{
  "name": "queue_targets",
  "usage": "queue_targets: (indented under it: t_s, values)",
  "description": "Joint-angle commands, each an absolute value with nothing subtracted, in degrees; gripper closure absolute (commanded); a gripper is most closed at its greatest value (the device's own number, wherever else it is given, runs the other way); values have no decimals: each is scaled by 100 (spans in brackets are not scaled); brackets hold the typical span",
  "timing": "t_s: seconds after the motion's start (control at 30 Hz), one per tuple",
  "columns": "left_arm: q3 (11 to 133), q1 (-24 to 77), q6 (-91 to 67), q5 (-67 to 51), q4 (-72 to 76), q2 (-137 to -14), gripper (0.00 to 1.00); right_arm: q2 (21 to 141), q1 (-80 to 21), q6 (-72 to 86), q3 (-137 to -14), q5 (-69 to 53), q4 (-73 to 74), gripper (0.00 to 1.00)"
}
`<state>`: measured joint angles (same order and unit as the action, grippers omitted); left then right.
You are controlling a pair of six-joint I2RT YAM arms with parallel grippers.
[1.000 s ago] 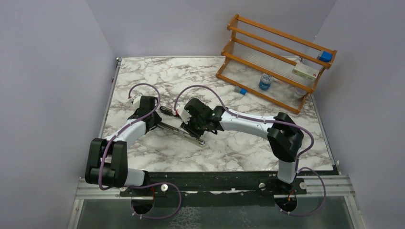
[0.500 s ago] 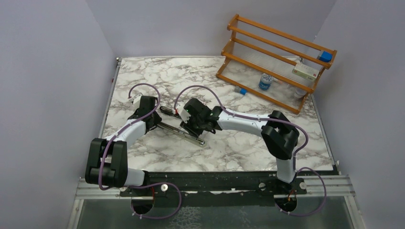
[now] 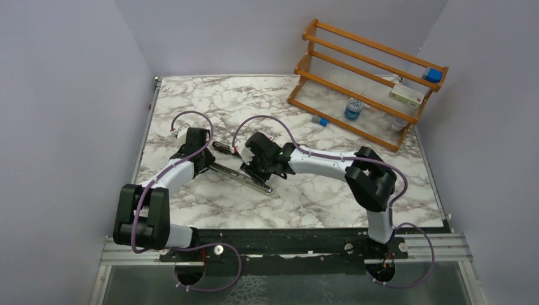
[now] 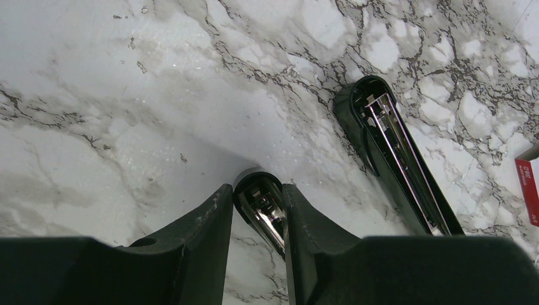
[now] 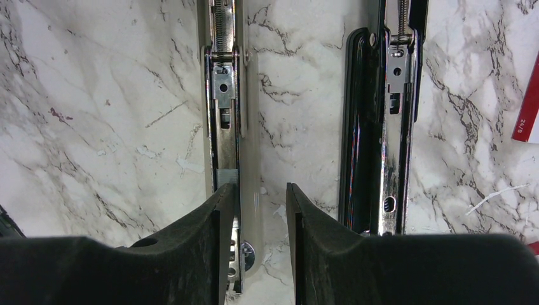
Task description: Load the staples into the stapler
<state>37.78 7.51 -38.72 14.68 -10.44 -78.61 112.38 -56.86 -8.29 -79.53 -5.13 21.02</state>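
Stapler point(image 3: 226, 170) laid opened flat on marble table point(image 3: 305, 197), one rounded end clamped between left gripper point(image 4: 257, 190) fingers, right gripper point(image 5: 259, 190) held part-open over silver channel point(image 5: 222, 114), grip not determinable, staples box point(image 5: 527, 108) just beside.

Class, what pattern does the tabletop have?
The table is white marble with dark grey veins, clearest in the left wrist view.

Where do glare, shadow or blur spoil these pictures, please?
Left wrist: pale sheen washes out the white marble table at upper left; the black fingers are near-featureless. Right wrist: the silver metal channel of the slim grey stapler glints, blurring close to the fingers. Top external: even light, soft shadows only.
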Motion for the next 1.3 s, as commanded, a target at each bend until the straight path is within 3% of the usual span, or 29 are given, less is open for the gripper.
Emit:
queue_targets:
  t_s: [0.0, 0.87, 1.27]
  values:
    - [3744, 708, -3781, 1573, -1252, -7809, 64, 11371, -5669, -804, -7747, -507, 2177, 61]
    - [3797, 703, -3765, 1565, -1266, -7850, 65, 10455, -5668, -429, -6798, -235, 2529, 62]
    - [3822, 703, -3753, 1500, -1279, -7831, 65, 9497, -5630, -93, -6828, 183, 1602, 61]
